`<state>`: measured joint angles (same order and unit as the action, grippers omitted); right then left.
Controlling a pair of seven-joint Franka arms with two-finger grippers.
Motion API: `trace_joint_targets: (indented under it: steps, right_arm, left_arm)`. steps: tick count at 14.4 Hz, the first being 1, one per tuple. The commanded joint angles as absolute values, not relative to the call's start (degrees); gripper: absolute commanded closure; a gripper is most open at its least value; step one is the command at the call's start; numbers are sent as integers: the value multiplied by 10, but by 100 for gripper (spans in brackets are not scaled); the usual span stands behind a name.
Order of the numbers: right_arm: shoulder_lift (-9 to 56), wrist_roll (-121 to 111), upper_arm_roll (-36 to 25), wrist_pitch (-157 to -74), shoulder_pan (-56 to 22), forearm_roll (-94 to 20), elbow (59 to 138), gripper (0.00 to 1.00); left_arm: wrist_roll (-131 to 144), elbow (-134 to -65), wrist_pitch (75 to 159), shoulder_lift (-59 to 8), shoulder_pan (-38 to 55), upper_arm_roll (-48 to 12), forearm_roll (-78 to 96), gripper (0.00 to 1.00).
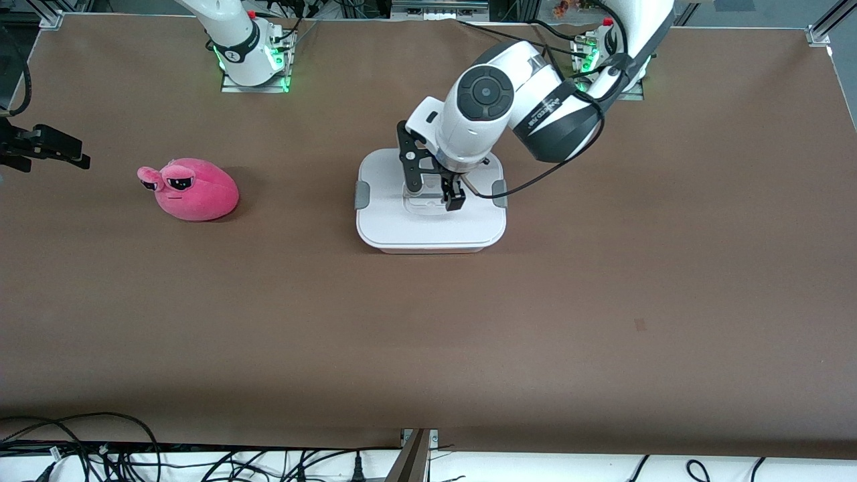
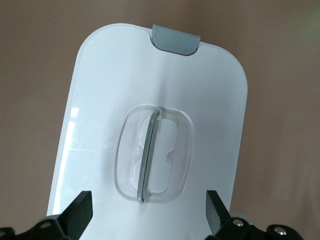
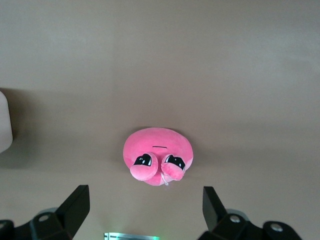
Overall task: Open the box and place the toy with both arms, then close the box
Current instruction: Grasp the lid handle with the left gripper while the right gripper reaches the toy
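Right now the brown worktop (image 1: 602, 301) is filling nearly the whole front view. The left arm (image 1: 535, 100) is reaching down from the upper right of that frame, and the left gripper (image 1: 432, 194) is hanging directly over the box (image 1: 430, 221), which is sitting closed at centre frame. Its jaws are spread wide, straddling the clear recessed handle (image 2: 152, 152) at the middle of the left wrist frame without touching it. The white lid looks stiff and smooth, probably slippery, so the thin handle bar is likely the safest place to pinch; the grey clip (image 2: 176, 39) may need freeing first. The toy (image 1: 194, 189) is lying at the left of the front frame, well apart from the box, looking soft and light. The right gripper (image 3: 145, 210) is waiting above it, jaws wide open with nothing in them.
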<state>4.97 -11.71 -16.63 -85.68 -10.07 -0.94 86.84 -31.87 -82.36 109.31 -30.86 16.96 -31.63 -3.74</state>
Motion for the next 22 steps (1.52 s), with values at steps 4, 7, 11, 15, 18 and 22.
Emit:
trace_joint_targets:
  steps: [4, 7, 11, 15, 18, 22]
  right_arm:
    - [38, -164, -164, -837, -106, -7, 917, 0]
    - [18, -185, -148, -853, -109, -7, 975, 0]
    - [-20, -280, -141, -935, -109, -3, 1080, 0]
    - [-21, -391, -142, -995, -109, 2, 1154, 0]
    - [-14, -487, -141, -1009, -109, 5, 1174, 0]
    - [9, -649, -141, -1055, -109, 5, 1190, 0]
  left_arm:
    - [-330, -835, 1158, -352, 191, -314, -102, 0]
    - [-330, -835, 1163, -359, 195, -314, -121, 32]
    - [-329, -837, 1163, -363, 200, -314, -121, 90]
    - [-336, -836, 1160, -366, 200, -316, -120, 100]
    - [-337, -835, 1151, -359, 202, -319, -120, 100]
    - [-337, -828, 1103, -333, 197, -340, -120, 100]
